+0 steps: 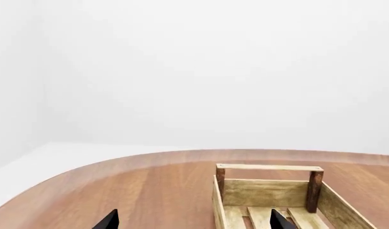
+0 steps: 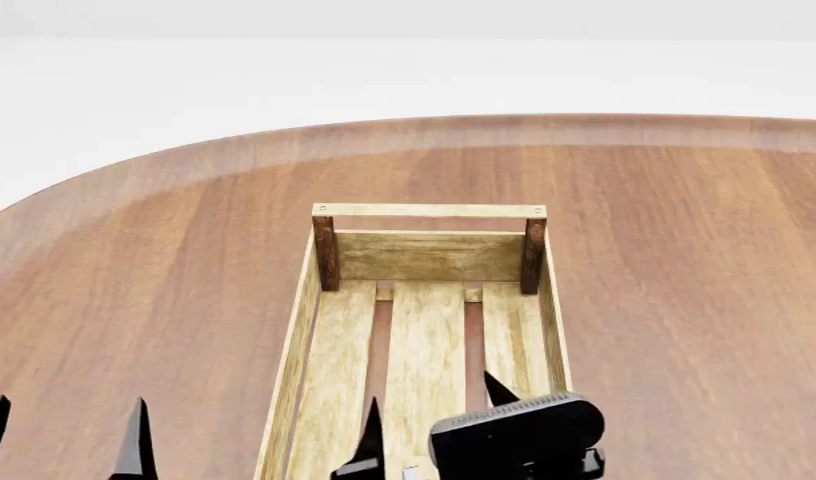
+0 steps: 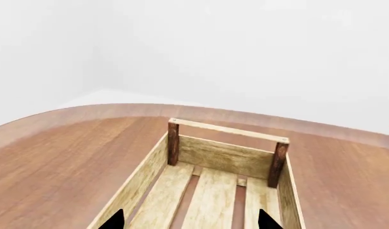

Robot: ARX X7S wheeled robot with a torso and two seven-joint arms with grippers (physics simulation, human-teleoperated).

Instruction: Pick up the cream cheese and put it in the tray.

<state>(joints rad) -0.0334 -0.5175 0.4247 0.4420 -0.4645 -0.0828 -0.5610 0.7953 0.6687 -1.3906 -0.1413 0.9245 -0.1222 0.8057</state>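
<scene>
Fingertips (image 2: 137,445) of the left gripper (image 2: 64,440) poking up as two black points at the near edge of the head view, set well apart with bare table between them, so spread wide and holding nothing. Same story in the left wrist view: two dark tips with a broad gap, left gripper (image 1: 193,220) aimed over the round wooden table (image 1: 150,191), one tip against tabletop and the other against the slats of the tray (image 1: 264,193). Right gripper (image 2: 435,420) sitting over the tray's near half in the head view, its two black points apart with pale slat showing between, a dark ribbed housing (image 2: 518,432) low in front of them. Right wrist view agrees (nothing between the tips but crate floor): right gripper (image 3: 189,222) parted and empty, looking along the tray (image 3: 213,191) toward its far end. Tray (image 2: 291,340) lying lengthwise away from the robot, light plank sides, slatted bottom, two dark brown corner posts (image 2: 325,252) joined by a pale handle bar (image 2: 428,211) at the far end. Cream cheese nowhere in any of the three views, neither on the slats nor on the visible tabletop.
</scene>
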